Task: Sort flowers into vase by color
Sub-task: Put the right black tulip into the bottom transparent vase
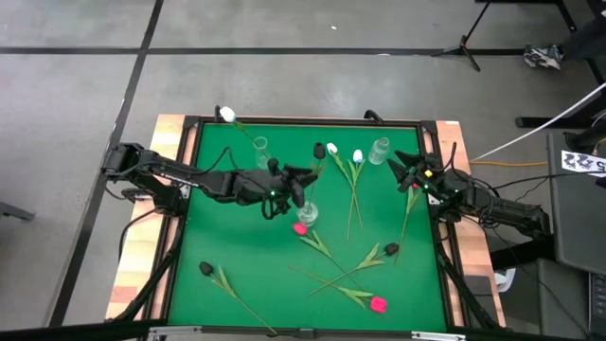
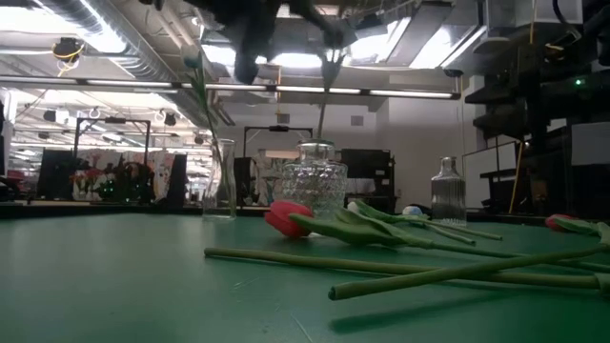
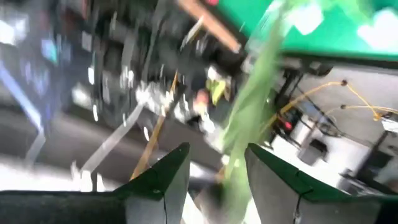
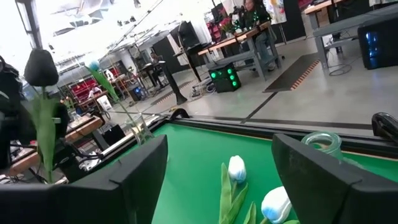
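Black tulip, thin stem in middle vase

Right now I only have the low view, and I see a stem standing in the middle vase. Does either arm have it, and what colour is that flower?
Observer: Neither hand has it. From above, it is a black tulip, standing in the middle vase.
Operator: Is any flower in a vase?
Observer: Yes, two. The stem in the slim vase belongs to a white tulip, whose head leans out over the table's far edge.
Operator: And the right hand?
Observer: The right hand is at the table's right side. Its own wrist view shows the fingers open with nothing between them.
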